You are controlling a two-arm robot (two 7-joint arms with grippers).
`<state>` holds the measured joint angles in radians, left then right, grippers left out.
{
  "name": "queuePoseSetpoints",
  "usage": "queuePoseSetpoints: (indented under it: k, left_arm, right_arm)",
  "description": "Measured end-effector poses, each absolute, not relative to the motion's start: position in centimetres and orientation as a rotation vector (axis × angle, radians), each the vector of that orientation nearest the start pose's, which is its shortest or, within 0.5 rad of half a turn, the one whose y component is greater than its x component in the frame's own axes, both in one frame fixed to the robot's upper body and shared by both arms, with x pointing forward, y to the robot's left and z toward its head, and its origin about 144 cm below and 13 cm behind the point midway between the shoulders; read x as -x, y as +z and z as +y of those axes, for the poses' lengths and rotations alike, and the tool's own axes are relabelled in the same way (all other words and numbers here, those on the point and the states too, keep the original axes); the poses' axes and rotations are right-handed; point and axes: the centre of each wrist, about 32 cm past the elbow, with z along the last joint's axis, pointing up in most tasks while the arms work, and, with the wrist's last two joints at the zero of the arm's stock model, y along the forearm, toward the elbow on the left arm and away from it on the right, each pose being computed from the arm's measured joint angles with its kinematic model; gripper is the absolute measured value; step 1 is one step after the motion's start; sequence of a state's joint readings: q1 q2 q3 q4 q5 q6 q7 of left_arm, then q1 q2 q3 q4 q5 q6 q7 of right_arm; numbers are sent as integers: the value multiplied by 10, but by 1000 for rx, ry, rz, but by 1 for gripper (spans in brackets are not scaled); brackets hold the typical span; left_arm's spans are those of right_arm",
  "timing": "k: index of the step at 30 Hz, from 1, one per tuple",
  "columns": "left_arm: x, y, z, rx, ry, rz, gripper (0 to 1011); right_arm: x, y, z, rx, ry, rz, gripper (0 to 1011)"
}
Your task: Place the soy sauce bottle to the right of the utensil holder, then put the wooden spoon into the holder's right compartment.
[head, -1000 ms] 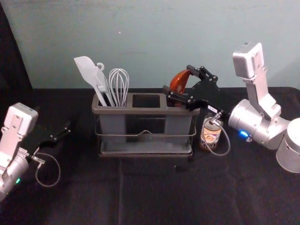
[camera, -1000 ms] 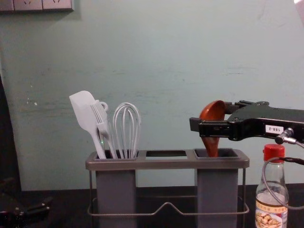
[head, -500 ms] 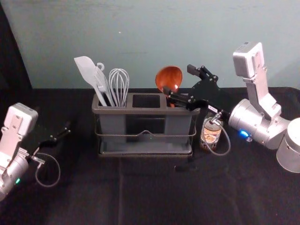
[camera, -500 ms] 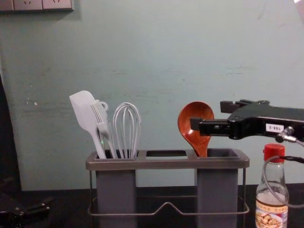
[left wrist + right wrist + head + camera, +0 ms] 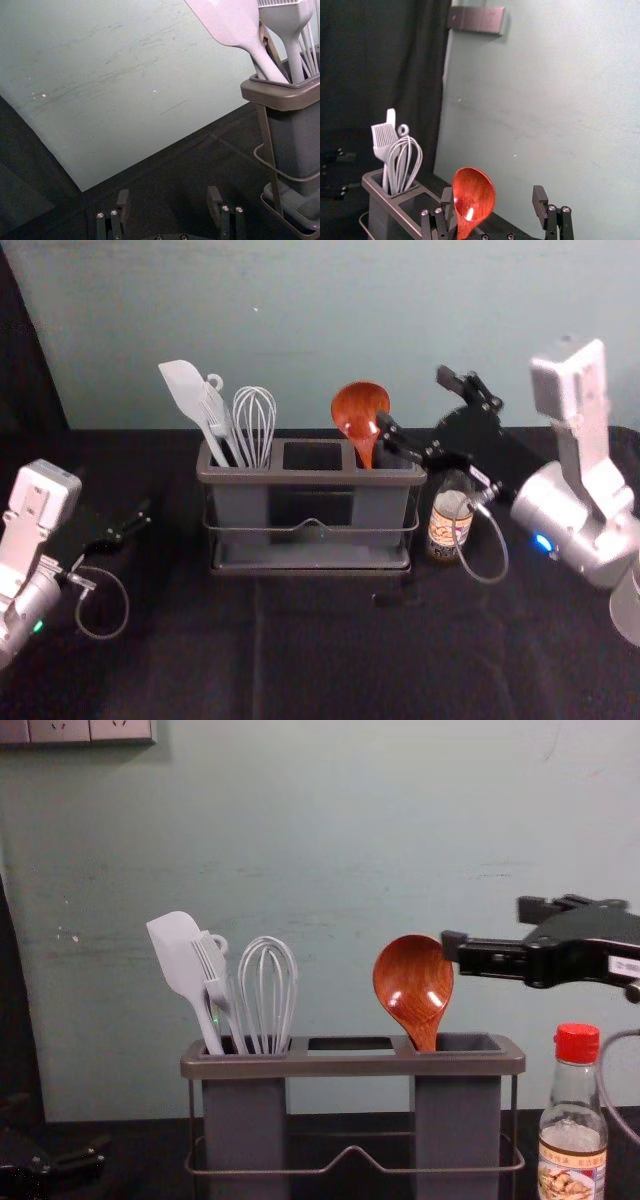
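We see the bottle [image 5: 572, 1145] right of the holder [image 5: 350, 1066] and the spoon [image 5: 413, 985] in its right compartment [image 5: 460, 1043], likely leaving just the right gripper [image 5: 491, 928], spread beside it, to withdraw, the left gripper [image 5: 168, 196] idle at left, fingers apart.

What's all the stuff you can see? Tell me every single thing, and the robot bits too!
utensil holder: 1, grey-brown, middle of the table
wooden spoon: 1, reddish-brown, in the right compartment
soy sauce bottle: 1, clear with red cap, right of the holder
spatula: 1, white, left compartment
brush: 1, white, same compartment
whisk: 1, white, same compartment
table cloth: 1, black, underneath
wall: 1, grey-green, behind
wall panel: 1, pinkish-grey, high up left
curtain: 1, black, far left
right gripper: 1, black, open near the spoon
left gripper: 1, black, open, left side
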<state>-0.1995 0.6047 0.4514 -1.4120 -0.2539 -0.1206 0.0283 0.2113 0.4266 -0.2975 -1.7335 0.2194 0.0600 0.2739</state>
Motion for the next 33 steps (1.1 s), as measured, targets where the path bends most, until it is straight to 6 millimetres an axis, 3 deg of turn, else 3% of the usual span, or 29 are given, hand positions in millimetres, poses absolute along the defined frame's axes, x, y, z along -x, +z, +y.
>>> queuePoseSetpoints:
  k: [6,16,21,33]
  left_arm:
    - [-489,1140,310,-304,1248,-285,1011]
    - [-489,1140,310,-304,1248,-285,1011]
    - [-489,1140,310,-304,1248,-285,1011]
    - [-489,1140,310,-304,1248,-285,1011]
  right_arm:
    - [-465,1228,-247,-7,-1036,-340,1003]
    - [-422,1174,-250,-51,-1210,-394,1003]
    - [-411,1154,-249,-35,-1268,-378,1003]
    - [-404,1130,-248,34,-1287,-225,1003]
